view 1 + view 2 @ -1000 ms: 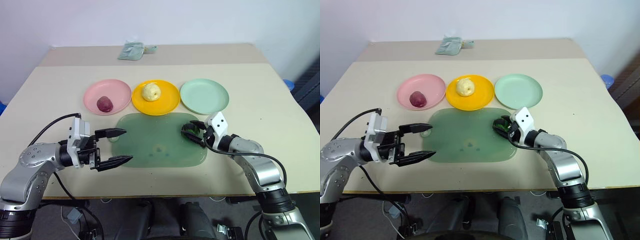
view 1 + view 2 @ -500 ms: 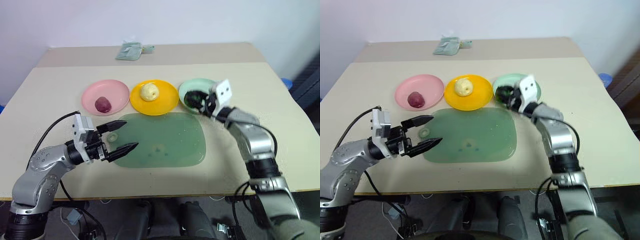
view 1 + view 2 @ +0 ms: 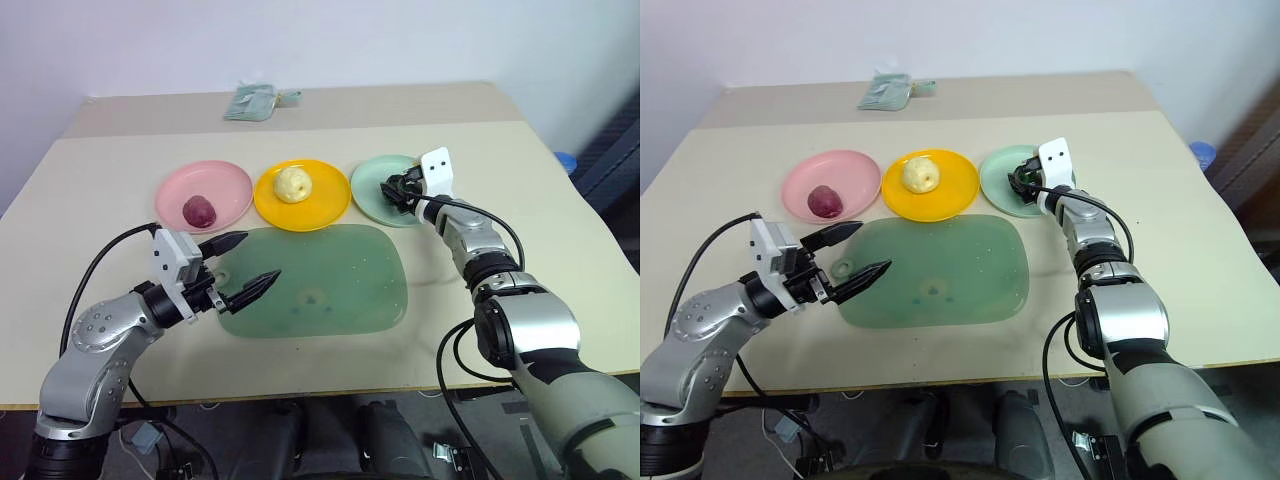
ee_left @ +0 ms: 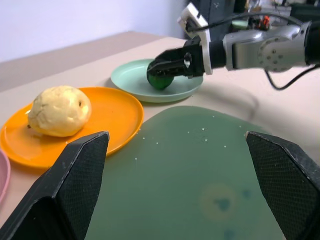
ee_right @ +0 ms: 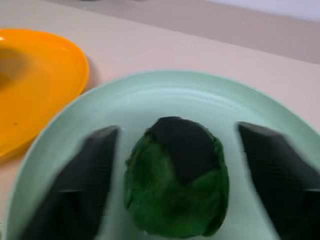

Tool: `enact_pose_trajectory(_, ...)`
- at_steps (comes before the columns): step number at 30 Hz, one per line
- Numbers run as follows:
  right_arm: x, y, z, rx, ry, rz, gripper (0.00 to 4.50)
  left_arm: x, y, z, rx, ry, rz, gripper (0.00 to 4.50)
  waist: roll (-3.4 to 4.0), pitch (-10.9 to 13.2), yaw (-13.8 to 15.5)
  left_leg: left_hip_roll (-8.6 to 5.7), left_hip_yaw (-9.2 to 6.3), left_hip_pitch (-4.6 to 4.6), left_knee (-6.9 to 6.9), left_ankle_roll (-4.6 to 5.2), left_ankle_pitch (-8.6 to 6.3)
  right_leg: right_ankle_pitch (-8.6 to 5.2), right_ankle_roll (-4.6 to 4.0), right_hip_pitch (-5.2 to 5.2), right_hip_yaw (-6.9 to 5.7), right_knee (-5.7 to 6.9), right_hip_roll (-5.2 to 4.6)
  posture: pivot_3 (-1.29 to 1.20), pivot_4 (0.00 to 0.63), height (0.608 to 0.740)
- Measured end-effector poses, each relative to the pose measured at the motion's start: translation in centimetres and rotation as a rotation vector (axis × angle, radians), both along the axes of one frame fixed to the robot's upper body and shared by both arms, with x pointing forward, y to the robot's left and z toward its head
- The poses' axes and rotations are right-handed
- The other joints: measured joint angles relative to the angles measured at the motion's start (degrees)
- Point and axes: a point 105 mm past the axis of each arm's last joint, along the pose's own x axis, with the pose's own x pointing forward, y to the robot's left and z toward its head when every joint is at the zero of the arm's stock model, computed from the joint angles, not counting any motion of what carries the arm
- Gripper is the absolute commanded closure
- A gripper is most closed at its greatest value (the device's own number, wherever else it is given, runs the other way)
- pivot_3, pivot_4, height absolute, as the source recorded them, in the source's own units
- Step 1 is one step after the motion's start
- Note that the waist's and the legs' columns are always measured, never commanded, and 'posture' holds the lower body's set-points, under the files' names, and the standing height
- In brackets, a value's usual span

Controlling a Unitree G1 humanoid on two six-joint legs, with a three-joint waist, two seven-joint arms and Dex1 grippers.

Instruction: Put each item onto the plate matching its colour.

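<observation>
Right wrist view: right gripper (image 5: 172, 165) fingers spread, clear of green item (image 5: 177, 177) resting on mint plate (image 5: 75, 135). Left gripper (image 3: 245, 270) spread wide, empty, over tray (image 3: 340, 290).

No readable text, label, brand, number or sign on anything in view.

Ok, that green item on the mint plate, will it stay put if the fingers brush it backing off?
The green item looks round, so a nudge would probably roll it. The mint plate is shallow; its rim may barely stop it. The right gripper stands open with gaps either side, so a straight retreat seems safest.
</observation>
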Motion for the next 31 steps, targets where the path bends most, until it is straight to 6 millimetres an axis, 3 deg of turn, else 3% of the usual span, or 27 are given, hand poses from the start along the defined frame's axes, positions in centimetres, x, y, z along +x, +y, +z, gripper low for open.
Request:
enact_pose_trajectory(5, -0.6, -0.8, 2.2, 0.008, -0.106, 0.076, 0.01, 0.2, 0.2, -0.2, 0.003, 0.002, 0.022, 0.0, 0.04, 0.02, 0.3, 0.0, 0.01, 0.0, 0.04, 0.01, -0.01, 0.0, 0.01, 0.03, 0.02, -0.01, 0.01, 0.0, 0.15, 0.74)
enact_pose_trajectory(8, -2.4, -1.8, 3.5, 0.003, -0.218, 0.174, 0.01, 0.5, 0.6, -0.7, 0.008, 0.012, 0.018, 0.0, 0.03, 0.01, 0.71, -0.01, -0.02, 0.0, 0.08, 0.04, -0.03, 0.0, 0.01, 0.08, 0.01, -0.04, 0.01, 0.0, 0.15, 0.74)
enact_pose_trajectory(14, -10.9, -4.0, -0.1, -0.017, -0.135, 0.306, 0.01, 1.1, 0.6, -0.9, 0.028, -0.002, -0.022, 0.0, 0.3, 0.05, 1.73, -0.02, 0.0, -0.05, 0.08, 0.34, -0.22, 0.0, 0.01, -0.01, 0.1, 0.0, -0.02, 0.0, 0.15, 0.74)
enact_pose_trajectory(17, -15.1, -4.9, 0.5, -0.066, -0.1, 0.304, 0.01, 1.3, 0.4, -0.3, 0.027, -0.018, -0.029, 0.0, 0.42, 0.04, 1.74, 0.01, 0.0, -0.01, 0.07, 0.36, -0.24, 0.0, 0.01, -0.02, 0.13, 0.04, 0.0, 0.0, 0.15, 0.74)
enact_pose_trajectory(19, -16.6, -5.3, 1.1, -0.081, -0.094, 0.281, 0.01, 1.2, 0.5, -0.4, 0.025, -0.01, -0.03, 0.0, 0.41, 0.02, 1.69, 0.04, 0.01, 0.03, 0.08, 0.36, -0.24, 0.0, 0.01, 0.03, 0.13, 0.03, 0.02, 0.0, 0.15, 0.74)
enact_pose_trajectory(25, -19.7, -5.4, 0.3, -0.075, -0.029, 0.231, 0.01, 0.2, 1.5, -1.5, 0.033, 0.054, -0.005, 0.0, 0.41, 0.02, 2.02, 0.04, 0.01, 0.02, 0.07, 0.39, -0.26, 0.0, 0.0, 0.06, 0.13, -0.03, 0.01, 0.0, 0.15, 0.74)
enact_pose_trajectory(31, -20.0, -5.5, 0.0, -0.062, -0.006, 0.213, 0.01, -0.4, 2.0, -2.4, 0.038, 0.094, -0.002, 0.0, 0.4, 0.03, 2.01, 0.04, 0.01, 0.02, 0.11, 0.4, -0.26, -0.02, -0.02, 0.12, 0.12, -0.09, 0.01, 0.0, 0.15, 0.74)
